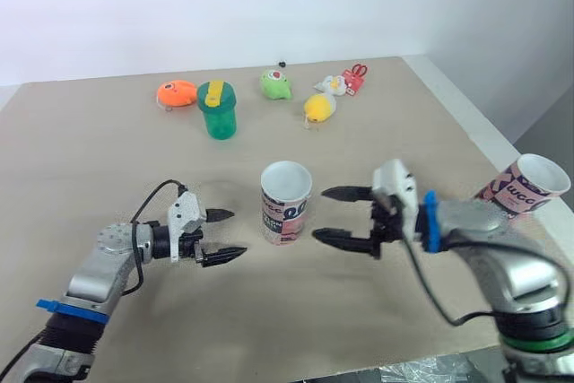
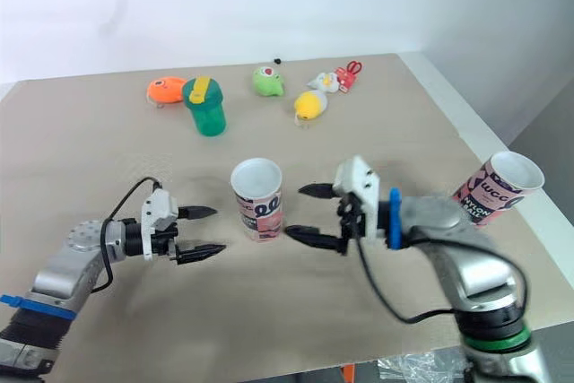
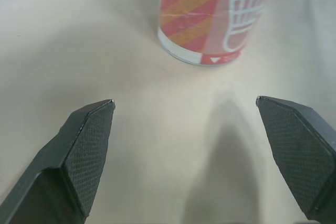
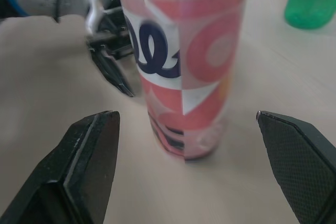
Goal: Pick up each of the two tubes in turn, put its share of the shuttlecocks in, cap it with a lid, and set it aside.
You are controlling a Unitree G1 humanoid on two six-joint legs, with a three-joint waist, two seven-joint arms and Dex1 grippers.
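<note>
A beige table (image 1: 90, 159) carries two pink-patterned tubes. One tube (image 1: 286, 202) stands upright near the middle, its mouth open and only its white inner wall visible. The second tube (image 1: 525, 184) leans at the table's right edge, mouth open as well, its base hidden behind the right arm. What lies deeper in either cannot be told. A green cup (image 1: 217, 112) with a yellow strap across its lid stands upright farther back.

The upright tube sits between the two pincers and touches neither. The right pincer (image 1: 319, 213) is spread wide, holding nothing, its tips just beside the tube's right side. The left pincer (image 1: 235, 233) is also spread apart and empty, low over the table a little off the tube's left side.

Along the far edge lie an orange toy (image 1: 176, 93), a green toy (image 1: 275, 84), a yellow toy (image 1: 319, 107), a white toy (image 1: 334, 84) and red scissors (image 1: 356, 76).
</note>
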